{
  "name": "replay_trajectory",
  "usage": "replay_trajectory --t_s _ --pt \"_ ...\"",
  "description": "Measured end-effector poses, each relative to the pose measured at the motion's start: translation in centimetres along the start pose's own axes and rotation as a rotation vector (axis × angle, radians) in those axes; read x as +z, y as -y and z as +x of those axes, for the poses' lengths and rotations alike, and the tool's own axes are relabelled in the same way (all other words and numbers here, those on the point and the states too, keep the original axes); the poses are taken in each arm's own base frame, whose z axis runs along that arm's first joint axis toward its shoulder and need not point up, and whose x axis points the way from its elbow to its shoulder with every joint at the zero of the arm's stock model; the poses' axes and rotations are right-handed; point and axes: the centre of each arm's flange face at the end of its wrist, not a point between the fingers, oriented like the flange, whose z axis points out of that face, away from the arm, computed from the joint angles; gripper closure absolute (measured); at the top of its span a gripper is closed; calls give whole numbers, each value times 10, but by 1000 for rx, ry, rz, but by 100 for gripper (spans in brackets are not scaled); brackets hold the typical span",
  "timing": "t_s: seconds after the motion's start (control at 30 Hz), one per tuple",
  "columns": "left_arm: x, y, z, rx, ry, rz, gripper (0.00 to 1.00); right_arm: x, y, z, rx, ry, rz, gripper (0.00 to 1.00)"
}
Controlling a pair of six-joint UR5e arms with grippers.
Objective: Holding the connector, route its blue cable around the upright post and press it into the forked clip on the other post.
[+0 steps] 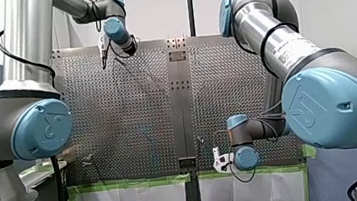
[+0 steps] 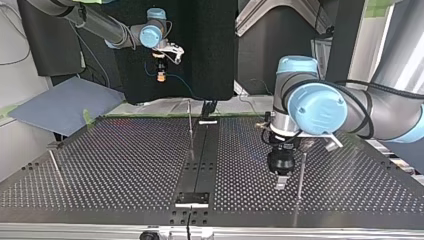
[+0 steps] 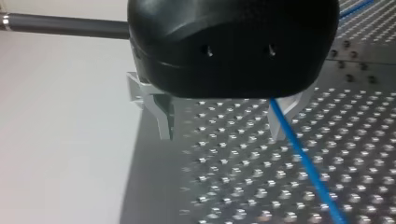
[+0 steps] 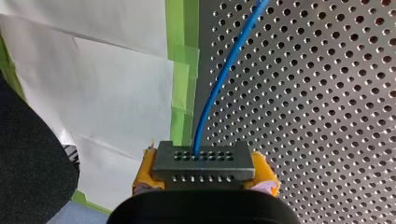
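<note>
The right gripper [image 4: 205, 173] is clamping the grey connector [image 4: 204, 161] between its yellow pads [image 4: 144, 175], jaws closed on it. The blue cable [image 4: 219, 79] is leaving the connector's face and running ahead over the perforated table [image 4: 327, 116], alongside green tape [image 4: 181, 70] and white paper [image 4: 107, 84]. Only the right wrist view is showing that grip clearly. The top view is showing the same gripper hanging raised near the table's far edge, at that view's left, with the cable barely readable there. The left gripper [image 3: 223, 134] is standing open, fingers [image 3: 164, 119] spread, gripping nothing. The left wrist view is showing the cable passing under it close to one finger; inside or outside the gap, cannot tell. The top view is adding what the wrist cameras are missing: a thin post [image 2: 300, 175] standing just beside the left gripper, and a middle post [image 2: 190, 125] near the table's centre. The forked clip is too small to make out in any view.
</note>
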Motion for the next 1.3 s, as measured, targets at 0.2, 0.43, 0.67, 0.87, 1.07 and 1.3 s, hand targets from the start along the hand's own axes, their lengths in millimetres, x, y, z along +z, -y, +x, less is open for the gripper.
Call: replay_trajectory --t_s 0.2,0.43,0.67,0.87,1.07,1.3 --pt "8 2 -9 -23 -1 -8 0 0 0 0 0 -3 2 100" --pt "22 -2 -19 -51 6 -21 0 0 0 0 0 -3 3 100" --pt "33 -12 -41 -96 49 -38 0 0 0 0 0 -3 3 100" --pt "44 -15 -45 -103 43 -46 0 0 0 0 -1 -1 3 100" --pt "49 -15 -40 -101 26 -47 0 0 0 0 -1 -2 3 100" --pt "54 -15 -25 -93 -22 -62 0 0 0 0 -1 -2 3 100"
